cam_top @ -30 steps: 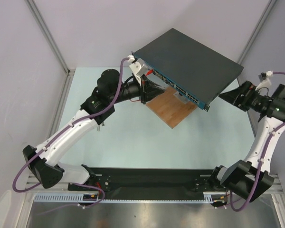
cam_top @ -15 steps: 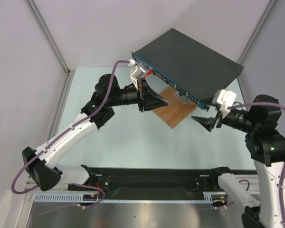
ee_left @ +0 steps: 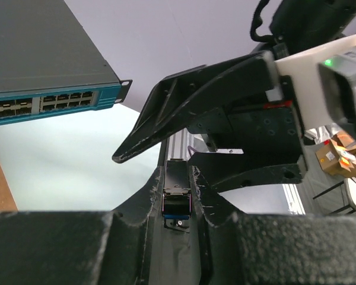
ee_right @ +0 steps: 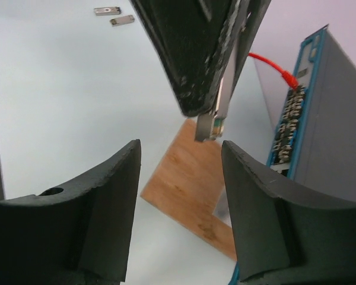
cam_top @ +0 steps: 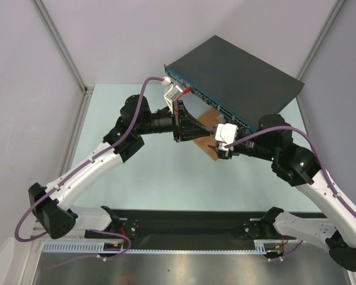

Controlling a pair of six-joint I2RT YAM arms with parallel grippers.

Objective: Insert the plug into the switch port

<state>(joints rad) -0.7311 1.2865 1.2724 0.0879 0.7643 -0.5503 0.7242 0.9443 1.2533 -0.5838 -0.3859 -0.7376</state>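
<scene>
The switch (cam_top: pixel 234 71) is a flat dark grey box with a blue port strip (cam_top: pixel 216 107), raised at the back. It also shows in the left wrist view (ee_left: pixel 41 47) and the right wrist view (ee_right: pixel 338 119). My left gripper (cam_top: pixel 205 131) is shut on the plug (ee_left: pixel 178 199), a small metal module whose end sticks out past the fingers (ee_right: pixel 210 126). It is held just in front of the port strip, apart from it. My right gripper (cam_top: pixel 217 145) is open and empty, facing the left gripper's tips closely (ee_right: pixel 181 178).
A brown wooden board (cam_top: pixel 209 120) lies on the table under the switch's front edge (ee_right: pixel 202 178). A red cable (ee_right: pixel 273 65) runs to the port strip's left end. Two small loose modules (ee_right: pixel 114 15) lie on the table farther off.
My right arm has swung in from the far right to the middle, so its open gripper now faces the left gripper's tips. The left gripper has shifted slightly right with the plug.
</scene>
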